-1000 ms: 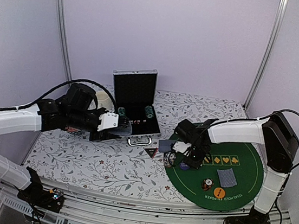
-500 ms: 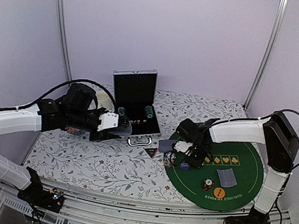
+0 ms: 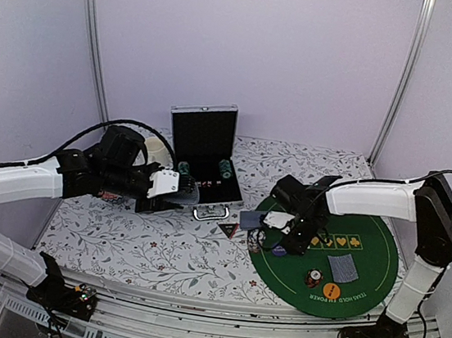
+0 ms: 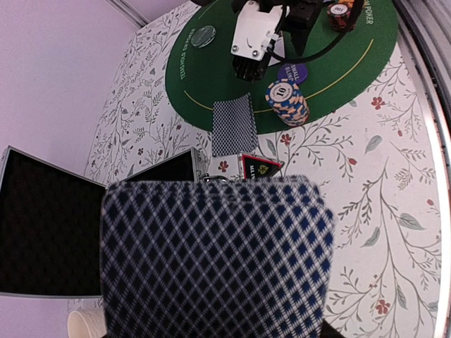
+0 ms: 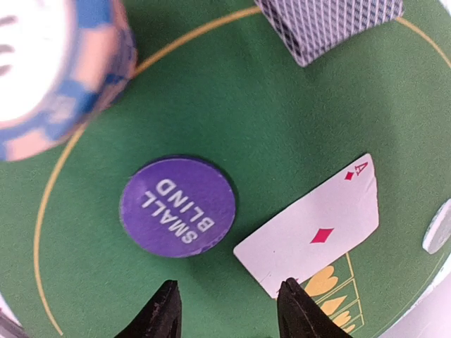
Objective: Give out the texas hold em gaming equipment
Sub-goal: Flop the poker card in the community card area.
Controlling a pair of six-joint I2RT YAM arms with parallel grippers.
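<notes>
My left gripper [image 3: 168, 187] hovers left of the open case, shut on a deck of blue-checked playing cards [image 4: 215, 260] that hides its fingers. My right gripper [image 5: 231, 313] stands open just above the green mat [image 3: 373, 245], with nothing between its fingers. Ahead of it lie the purple "small blind" disc [image 5: 177, 205] and a face-up ace of diamonds [image 5: 313, 225], whose corner is by the right fingertip. A blue striped chip stack [image 5: 49, 70] and a face-down card [image 5: 328, 21] sit beyond. A dark triangular marker [image 3: 228, 229] lies off the mat.
The black case [image 3: 203, 154] stands open at the back, with a cream mug [image 3: 159, 151] to its left. Near the mat's front edge are another face-down card [image 3: 343, 267], a chip stack [image 3: 313, 277] and an orange disc [image 3: 331, 291].
My right gripper has gone from shut to open over the mat, and its arm's elbow has swung to the right. The left arm has not moved.
</notes>
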